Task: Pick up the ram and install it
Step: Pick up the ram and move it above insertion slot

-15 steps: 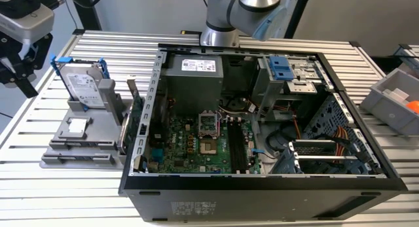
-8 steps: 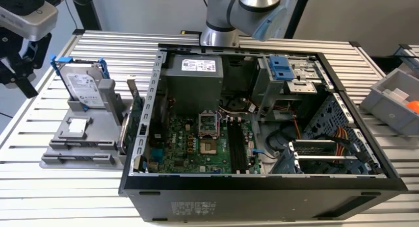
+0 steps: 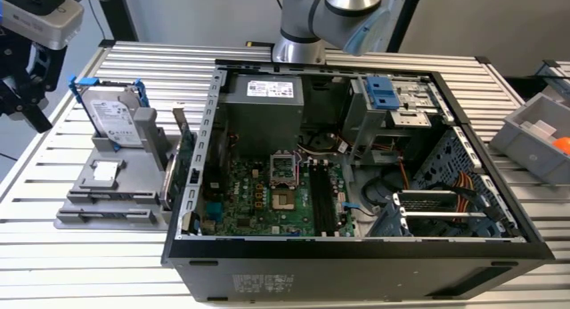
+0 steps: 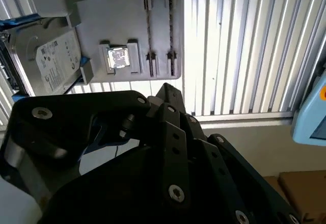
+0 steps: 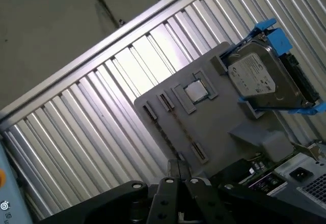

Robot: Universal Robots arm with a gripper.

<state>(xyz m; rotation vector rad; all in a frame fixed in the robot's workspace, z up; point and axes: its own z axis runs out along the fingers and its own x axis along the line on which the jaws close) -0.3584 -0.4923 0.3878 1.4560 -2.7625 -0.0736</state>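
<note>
Second wrist view | gripper closed, empty, above holder | ram loc: can't tell

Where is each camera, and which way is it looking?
Exterior view: off the arm, high up, looking down into the open computer case on the slatted table; the arm shows at the top and the hand at the exterior view's left.
First wrist view: on the wrist, looking past the hand at the grey holder and hard drive.
Second wrist view: on the wrist, looking past the hand at the grey holder and hard drive.
Shared: all three views show the grey holder and hard drive.
</note>
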